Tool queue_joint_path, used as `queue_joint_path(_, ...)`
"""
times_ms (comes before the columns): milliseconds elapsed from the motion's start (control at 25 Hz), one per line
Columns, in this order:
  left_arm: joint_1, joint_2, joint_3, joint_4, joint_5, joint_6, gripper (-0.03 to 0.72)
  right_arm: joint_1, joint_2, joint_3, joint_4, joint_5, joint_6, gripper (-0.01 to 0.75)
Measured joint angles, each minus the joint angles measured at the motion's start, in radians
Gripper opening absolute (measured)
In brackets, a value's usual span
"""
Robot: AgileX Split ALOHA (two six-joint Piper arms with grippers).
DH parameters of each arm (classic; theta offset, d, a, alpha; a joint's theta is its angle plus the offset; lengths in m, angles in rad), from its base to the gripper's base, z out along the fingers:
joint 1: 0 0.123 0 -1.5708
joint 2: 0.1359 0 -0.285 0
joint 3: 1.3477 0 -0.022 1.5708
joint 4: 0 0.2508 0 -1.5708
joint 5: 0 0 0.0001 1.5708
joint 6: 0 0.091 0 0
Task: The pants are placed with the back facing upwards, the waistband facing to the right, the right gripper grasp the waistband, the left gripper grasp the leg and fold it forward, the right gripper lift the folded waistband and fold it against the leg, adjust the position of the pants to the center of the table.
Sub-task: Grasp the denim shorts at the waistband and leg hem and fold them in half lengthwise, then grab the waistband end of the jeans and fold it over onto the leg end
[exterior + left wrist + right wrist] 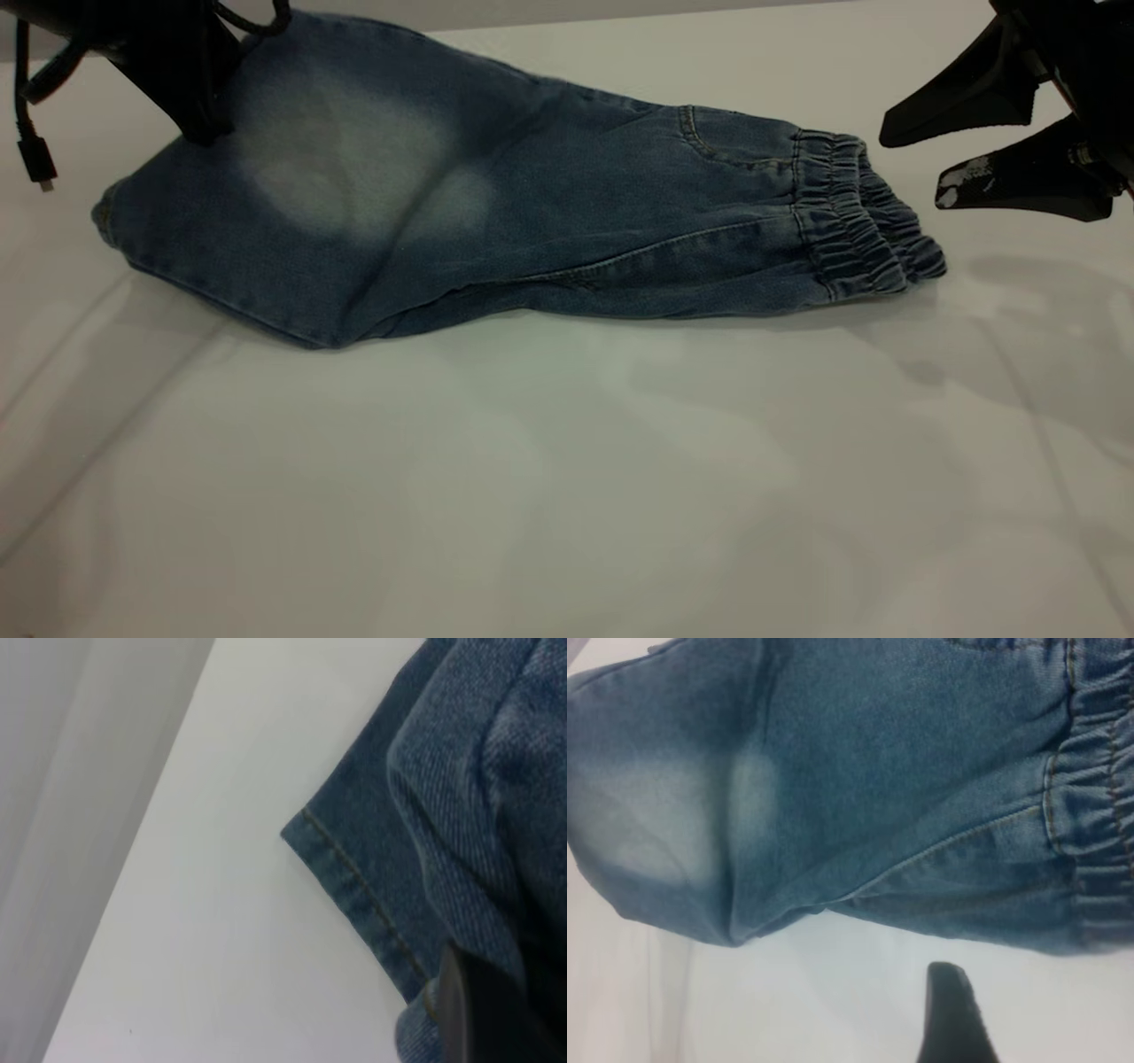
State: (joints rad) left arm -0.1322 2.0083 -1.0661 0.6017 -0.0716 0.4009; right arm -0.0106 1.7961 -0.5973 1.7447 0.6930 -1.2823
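- The pants (496,213) lie already folded lengthwise on the white desk (567,496), one leg over the other, so the printed leg is not visible from any view; only plain faded denim faces up.
- Their long axis runs roughly from 9 o'clock to 3 o'clock across the exterior view, dipping slightly toward the waistband end.
- The waistband (864,221), a gathered elastic band, is the end at 3 o'clock, lying flat on the desk.
- The right pincer (921,164) hangs just beyond the waistband, off toward 2 o'clock and above desk level. Its two black fingers are partly open and hold nothing.
- The relation that matters, in my judgement: the waistband lies toward 8 o'clock from the right pincer, near but not touching, so a short drop and reach along the pants' long axis would bring the fingers over the elastic.
- The right arm is plainly the nearer one to the waistband; the left pincer (199,124) is at the opposite end, near 10 o'clock, raised above the desk at the leg end of the denim.
- The left pincer is nearly closed; its tip is buried against the cloth, and its wrist view shows only the hem (354,886) and a dark finger edge.
- A cable with a plug (37,164) dangles beside the left arm, clear of the cloth.
- Writing: a whitish worn patch shows on the lower right finger, but nothing there can be read; no brand or label is legible on the denim.
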Motion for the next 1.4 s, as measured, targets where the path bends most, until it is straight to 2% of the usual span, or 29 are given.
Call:
queue_joint_path(120,0.000,0.002,0.000,-0.001,-0.012,0.000,0.192,0.000,0.000,0.001,-0.001,0.000,-0.001,0.374)
queue_joint_path(320,0.001,0.002,-0.001,-0.001,-0.012,0.001,0.412,0.000,0.000,0.002,0.000,-0.014,-0.004,0.374)
queue_joint_path(440,0.002,0.002,-0.002,-0.001,-0.010,0.006,0.476,0.000,0.000,0.002,0.000,-0.058,-0.004,0.374)
queue_joint_path(640,0.010,-0.026,-0.003,-0.004,-0.003,0.006,0.493,0.000,0.038,0.002,-0.010,-0.110,0.024,0.374)
queue_joint_path(880,0.008,-0.088,-0.004,-0.004,-0.032,-0.018,0.493,0.000,0.170,-0.005,-0.003,-0.010,-0.018,0.374)
queue_joint_path(1120,-0.001,-0.093,-0.004,-0.001,-0.048,-0.072,0.493,0.000,0.289,-0.087,0.000,0.050,-0.061,0.374)
queue_joint_path(1400,-0.004,-0.096,-0.004,-0.001,-0.062,-0.072,0.491,0.000,0.311,-0.137,0.000,-0.014,-0.107,0.374)
